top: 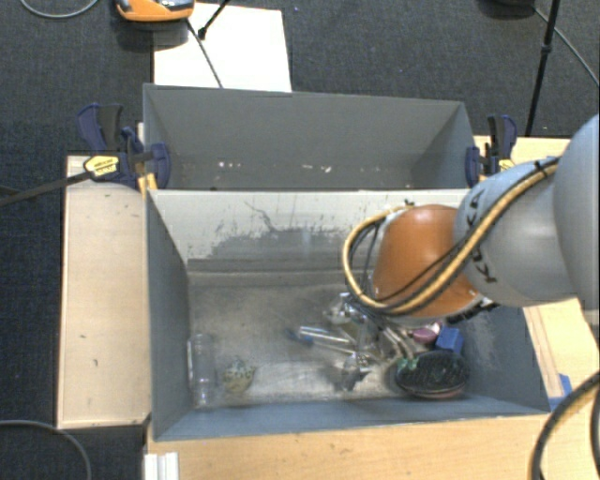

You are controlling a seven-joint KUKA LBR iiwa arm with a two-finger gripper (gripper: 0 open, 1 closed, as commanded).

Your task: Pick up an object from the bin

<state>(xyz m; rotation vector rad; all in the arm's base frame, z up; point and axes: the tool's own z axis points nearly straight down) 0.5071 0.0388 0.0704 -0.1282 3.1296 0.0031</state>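
Down at the front right of the grey bin (171, 319) lay a dark round disc (433, 374). Just beside it, toward the bin's middle, hung the gripper (361, 354); whether it was open or gripped anything could not be told.

Around me the floor is dark grey carpet (375, 47). A black cable (42, 185) crosses it at the view's left; an orange object (155, 9) lies at the far edge.

Grey bin (262, 309), black disc (431, 374)

No text legible, lettering (487, 270) on arm (553, 234) unreadable
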